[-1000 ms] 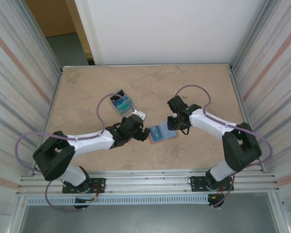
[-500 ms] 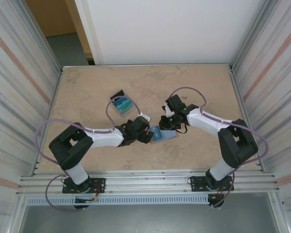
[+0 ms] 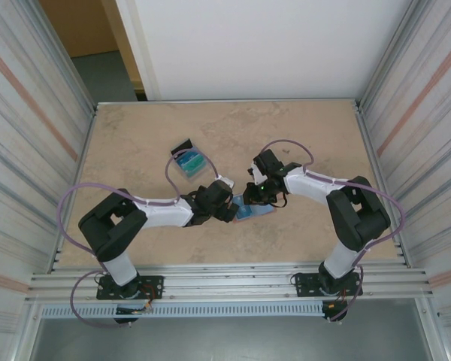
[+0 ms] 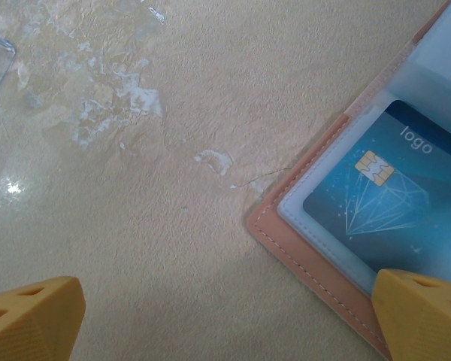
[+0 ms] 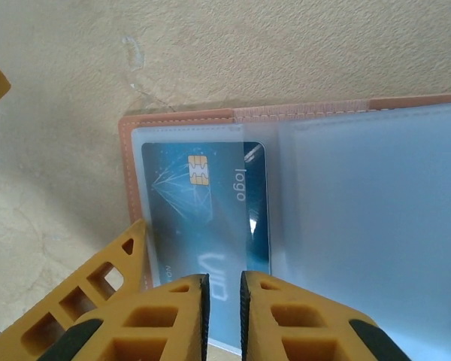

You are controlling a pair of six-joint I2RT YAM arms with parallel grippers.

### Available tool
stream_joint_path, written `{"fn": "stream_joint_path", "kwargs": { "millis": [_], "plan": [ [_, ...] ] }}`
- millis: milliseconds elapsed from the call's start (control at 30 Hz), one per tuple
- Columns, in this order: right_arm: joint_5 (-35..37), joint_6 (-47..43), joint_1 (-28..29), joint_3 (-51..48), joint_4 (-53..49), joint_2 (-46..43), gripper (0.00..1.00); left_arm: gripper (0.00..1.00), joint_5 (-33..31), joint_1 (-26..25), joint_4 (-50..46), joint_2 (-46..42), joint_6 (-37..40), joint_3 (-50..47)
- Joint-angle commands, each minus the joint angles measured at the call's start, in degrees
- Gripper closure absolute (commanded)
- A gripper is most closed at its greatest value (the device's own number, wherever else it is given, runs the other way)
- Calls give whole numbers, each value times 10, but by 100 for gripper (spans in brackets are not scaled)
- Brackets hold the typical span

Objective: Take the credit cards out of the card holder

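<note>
Our right gripper (image 5: 223, 301), jaws almost pressed together, sits on the near end of the blue credit card (image 5: 203, 210). The card's long axis runs straight ahead inside the open card holder (image 5: 361, 226). We cannot tell if it pinches. The left gripper (image 4: 229, 312) is spread wide beside the holder.

Illumination is bright, even and diffuse (shadows are soft and faint). A small specular hot spot marks the table (image 4: 135, 226) in the left wrist view. The card holder (image 5: 361, 210) sleeves show milky glare. Close-range focus is sharp.
</note>
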Motion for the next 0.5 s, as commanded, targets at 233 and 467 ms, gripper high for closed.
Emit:
{"fn": "stream_joint_path", "kwargs": {
  "millis": [233, 467],
  "plan": [
    [-14, 10, -18, -22, 8, 10, 81, 1, -10, -4, -11, 9, -6, 13],
    [-33, 6, -20, -29, 21, 12, 85, 1, -13, -5, -15, 10, -5, 14]
  ]
}}
